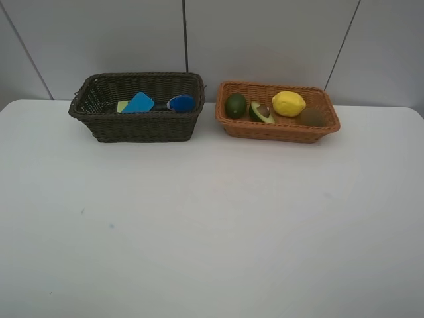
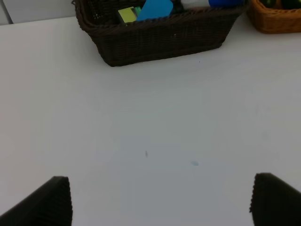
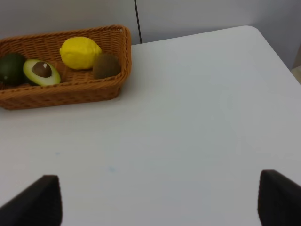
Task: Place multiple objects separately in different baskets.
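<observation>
Both arms' dark ribbed fingers (image 2: 51,202) (image 3: 277,197) hang spread and empty over the white worktop (image 1: 212,218), sorting seemingly done, with the dark brown wicker basket (image 2: 160,40) and orange-tan wicker basket (image 3: 66,89) filled well ahead of them.

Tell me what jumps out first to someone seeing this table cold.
The bright yellow lemon grabs the eye, lying in the orange-tan basket at the back right beside a halved avocado with its pit showing. Next is the vivid blue item poking up inside the dark brown basket at the back left. Both grippers, left and right, are open over bare white tabletop.
</observation>
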Robot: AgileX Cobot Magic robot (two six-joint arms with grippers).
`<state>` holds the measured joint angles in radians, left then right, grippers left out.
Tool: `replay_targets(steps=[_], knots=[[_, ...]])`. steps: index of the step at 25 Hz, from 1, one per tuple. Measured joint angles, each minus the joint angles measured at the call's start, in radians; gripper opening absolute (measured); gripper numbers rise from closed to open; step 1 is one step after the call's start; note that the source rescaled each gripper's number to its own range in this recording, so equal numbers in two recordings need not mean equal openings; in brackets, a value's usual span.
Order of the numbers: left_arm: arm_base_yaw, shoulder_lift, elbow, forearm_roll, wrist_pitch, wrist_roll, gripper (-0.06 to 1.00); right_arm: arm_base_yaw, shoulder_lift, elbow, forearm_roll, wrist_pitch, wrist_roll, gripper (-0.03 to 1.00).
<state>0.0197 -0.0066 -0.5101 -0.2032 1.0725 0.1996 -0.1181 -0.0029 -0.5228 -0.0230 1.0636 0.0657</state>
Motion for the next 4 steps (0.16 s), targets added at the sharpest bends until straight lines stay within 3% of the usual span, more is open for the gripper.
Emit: replay_targets(steps=[4], knots=[[0.000,0.000,0.000,0.000,0.000,0.000,1.00,0.000,0.000,0.000,0.000,0.000,0.000,0.98]])
